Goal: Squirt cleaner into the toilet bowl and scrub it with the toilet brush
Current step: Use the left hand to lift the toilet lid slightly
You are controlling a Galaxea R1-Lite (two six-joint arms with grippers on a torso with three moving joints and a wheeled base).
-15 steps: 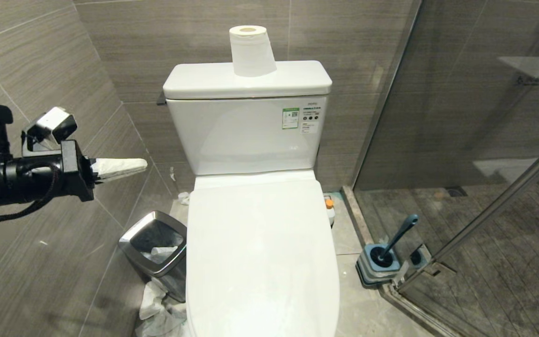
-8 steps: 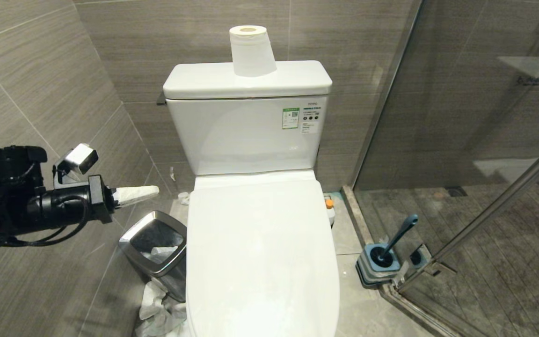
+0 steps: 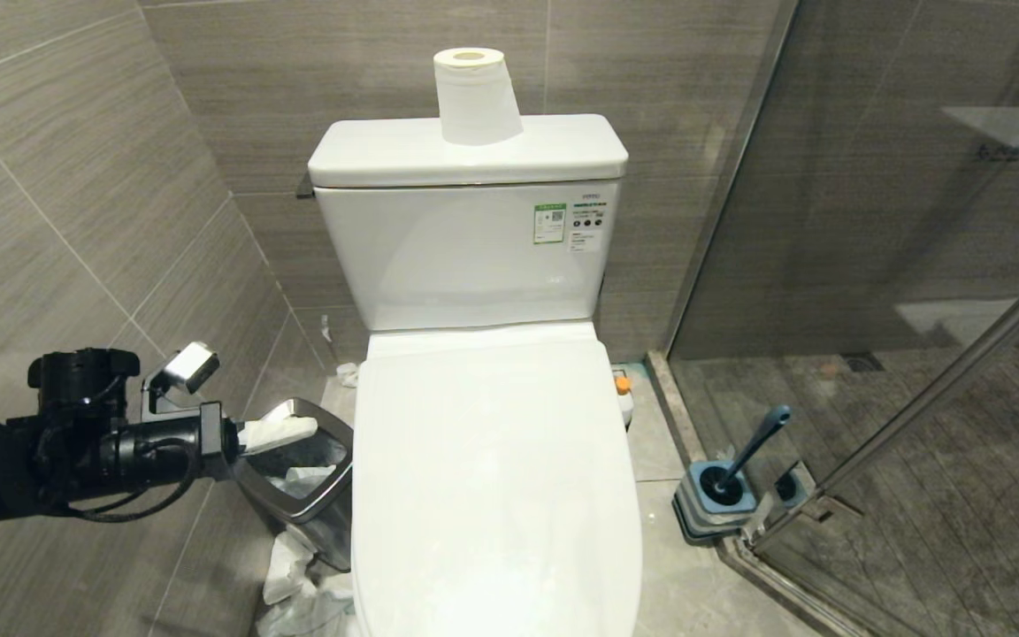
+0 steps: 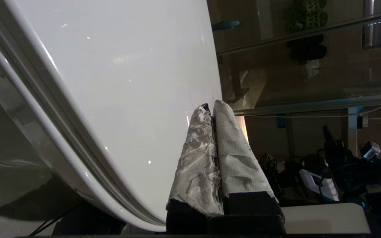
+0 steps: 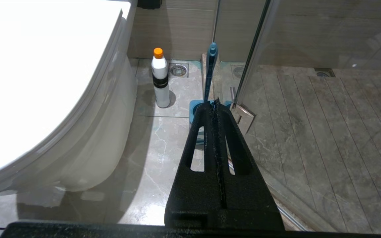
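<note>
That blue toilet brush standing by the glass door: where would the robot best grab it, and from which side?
Probably the upper part of the toilet brush handle, near its rounded end. The slim handle leans up out of its square holder toward the glass door, so that end stands free. Coming from above on the toilet's side seems safest, since the glass crowds the other side.

white toilet bowl (image 3: 492, 495) with lid shut; orange-capped white cleaner (image 5: 160, 79) upright on floor beside it; slate-blue toilet brush (image 3: 753, 447) leaning in square holder.
</note>
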